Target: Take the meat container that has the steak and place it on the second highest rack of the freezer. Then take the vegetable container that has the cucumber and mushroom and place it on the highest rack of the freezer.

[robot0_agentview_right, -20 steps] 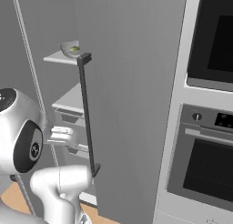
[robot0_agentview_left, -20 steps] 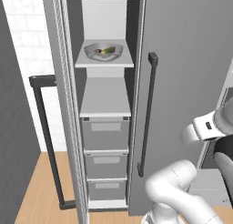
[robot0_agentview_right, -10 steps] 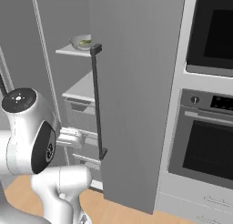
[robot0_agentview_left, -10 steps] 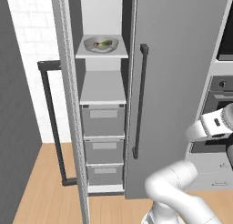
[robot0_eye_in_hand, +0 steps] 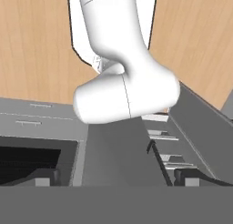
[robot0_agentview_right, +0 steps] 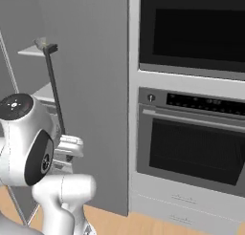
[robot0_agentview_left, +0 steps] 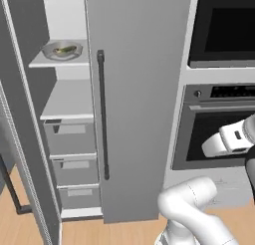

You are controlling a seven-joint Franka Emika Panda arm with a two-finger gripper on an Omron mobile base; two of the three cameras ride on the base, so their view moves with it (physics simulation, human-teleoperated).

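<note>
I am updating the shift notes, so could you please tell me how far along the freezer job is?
Done, apparently: one container holding something green sits on the highest visible rack of the open freezer. In hand: nothing, since the pincer is open and empty. Left: the rack below is bare, so a container is still due there; which one, I cannot tell.

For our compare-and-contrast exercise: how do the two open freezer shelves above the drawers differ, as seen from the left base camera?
The upper shelf carries a shallow bowl with greenish food in it; the lower shelf has nothing on it. The upper shelf sits higher and looks wider; the lower shelf lies directly above the drawers. Both are pale, flat and level.
</note>
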